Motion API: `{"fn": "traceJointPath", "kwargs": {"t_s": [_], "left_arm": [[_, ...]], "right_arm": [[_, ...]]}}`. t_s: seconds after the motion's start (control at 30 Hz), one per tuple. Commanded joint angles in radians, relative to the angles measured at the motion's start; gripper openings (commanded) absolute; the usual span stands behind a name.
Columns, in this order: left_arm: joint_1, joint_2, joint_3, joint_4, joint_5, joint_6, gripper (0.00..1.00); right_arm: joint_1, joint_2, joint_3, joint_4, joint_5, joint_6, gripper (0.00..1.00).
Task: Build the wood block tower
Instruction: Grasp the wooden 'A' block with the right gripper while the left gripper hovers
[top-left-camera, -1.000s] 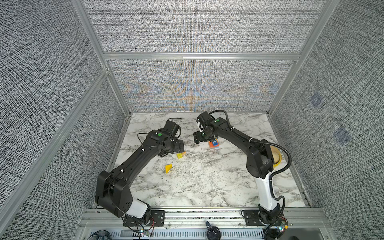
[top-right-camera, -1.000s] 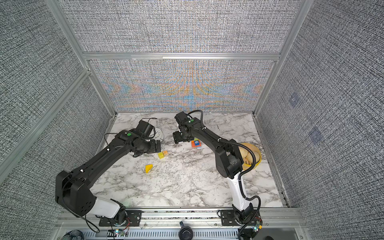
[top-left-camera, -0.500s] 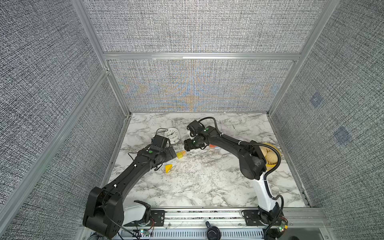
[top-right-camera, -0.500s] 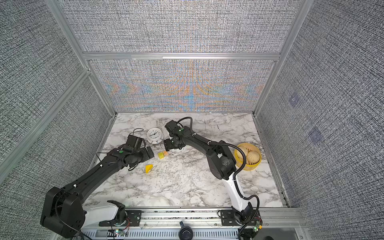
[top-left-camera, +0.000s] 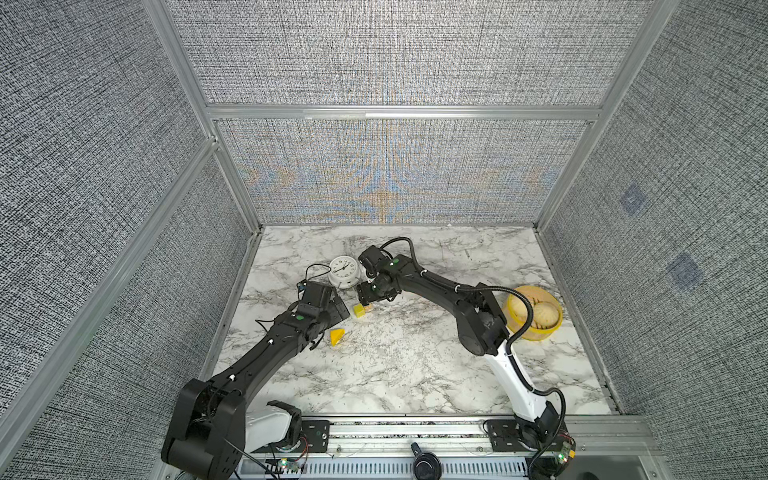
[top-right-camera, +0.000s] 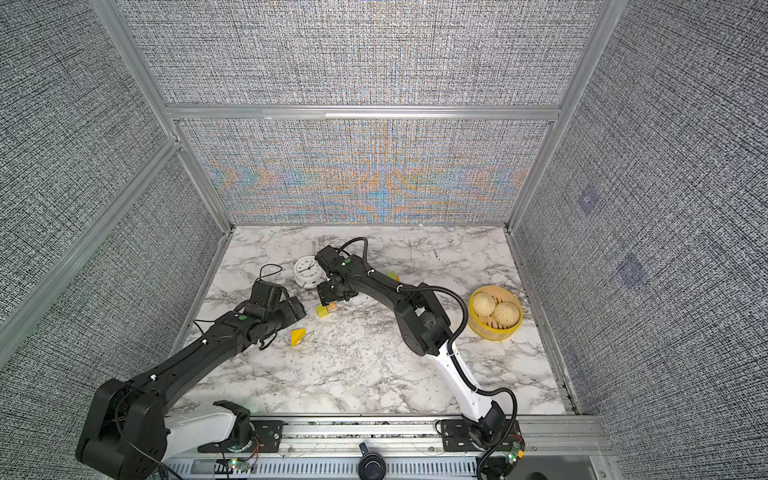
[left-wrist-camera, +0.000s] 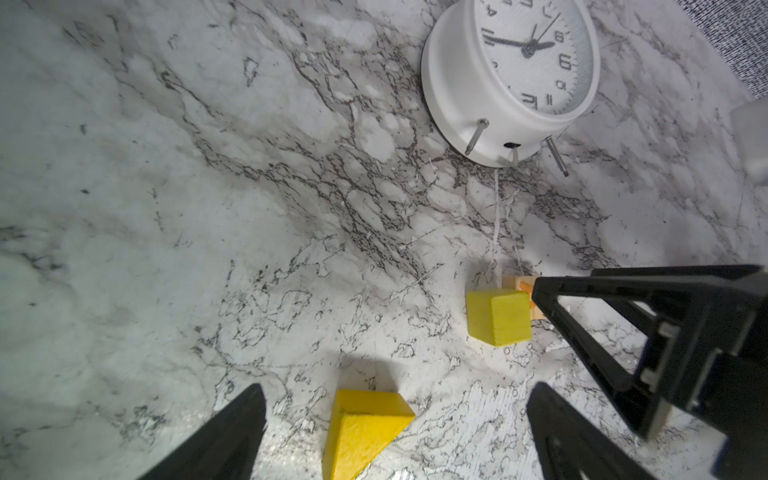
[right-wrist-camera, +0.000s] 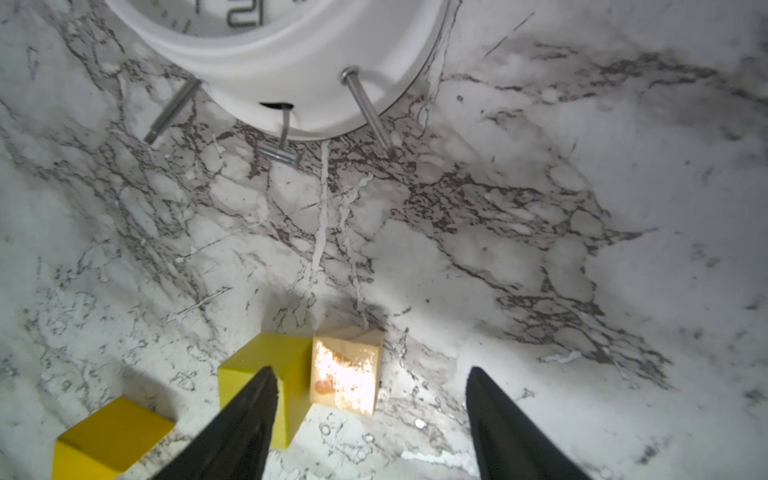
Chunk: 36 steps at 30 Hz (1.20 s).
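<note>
Two arms: your right arm has left the tower side and swung toward 9 o'clock, reaching across the middle of the bench. Your left arm has drawn back toward 7 o'clock.
Right pincer (right-wrist-camera: 370, 370): jaws apart, holding nothing. It hangs low over the tan block (right-wrist-camera: 347, 374), and one finger overlaps the yellow cube (right-wrist-camera: 270, 349) in the wrist view.
Left pincer (left-wrist-camera: 399, 388): spread wide and empty, with the wedge (left-wrist-camera: 361, 428) lying below the gap between its fingers.
Clock (top-left-camera: 343, 270): uncovered now that the left arm has backed off. It stands at 12 o'clock of the cube.
Loose blocks: the cube and tan block touch side by side, the tan one at 3 o'clock of the cube. The wedge lies apart, at 7 o'clock of the cube.
Tower (top-right-camera: 392, 275): at 2 o'clock of the tan block, mostly hidden behind the right arm. Only a green and orange sliver shows in a top view.
Meaning: you look to be starting the next pick, probably the tan block. Watch the cube beside it, because the finger on that side has little room and may nudge it.
</note>
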Motion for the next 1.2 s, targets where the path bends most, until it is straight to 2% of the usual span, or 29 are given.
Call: {"fn": "traceJointPath", "kwargs": {"t_s": [0.0,0.53,0.67,1.03,1.17], "left_arm": [[0.003,-0.004,0.000,0.037,-0.016,0.012,0.99],[0.008,0.037,-0.014,0.087,0.008,0.014,0.99],[0.008,0.038,-0.012,0.084,0.018,0.013,0.99],[0.007,0.016,-0.010,0.061,0.033,-0.005,0.99],[0.008,0.004,-0.010,0.047,0.035,-0.007,0.99]], "right_arm": [[0.001,0.028,0.039,-0.046,0.018,-0.011,0.69],[0.012,0.086,0.099,-0.114,0.044,-0.043,0.65],[0.012,0.085,0.093,-0.134,0.078,-0.060,0.57],[0.012,0.036,0.051,-0.136,0.143,-0.089,0.26],[0.011,-0.003,0.026,-0.138,0.164,-0.103,0.23]]}}
